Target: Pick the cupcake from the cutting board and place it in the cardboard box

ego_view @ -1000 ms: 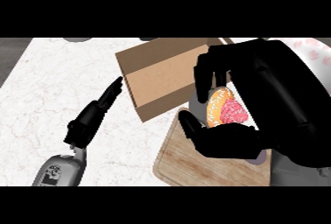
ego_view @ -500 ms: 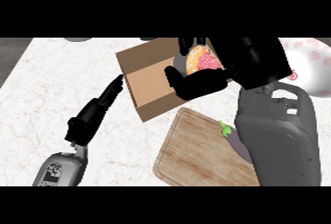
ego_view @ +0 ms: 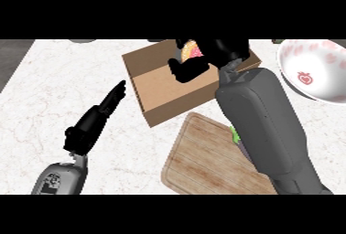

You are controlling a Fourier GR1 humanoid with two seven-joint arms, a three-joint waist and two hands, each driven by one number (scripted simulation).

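The pale marble surface (ego_view: 40,91) carries the open cardboard box (ego_view: 162,96) at the far middle, with the cutting board (ego_view: 202,164) touching its near side. Over the box's far end, the right hand (ego_view: 216,51) has its fingers curled around the cupcake (ego_view: 192,49). The left hand (ego_view: 94,121) rests at the left, fingers straight and pressed together.

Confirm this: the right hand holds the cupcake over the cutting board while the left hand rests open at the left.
One error: the head view shows the right hand holding the cupcake over the cardboard box, not the cutting board. The left hand does rest open at the left.
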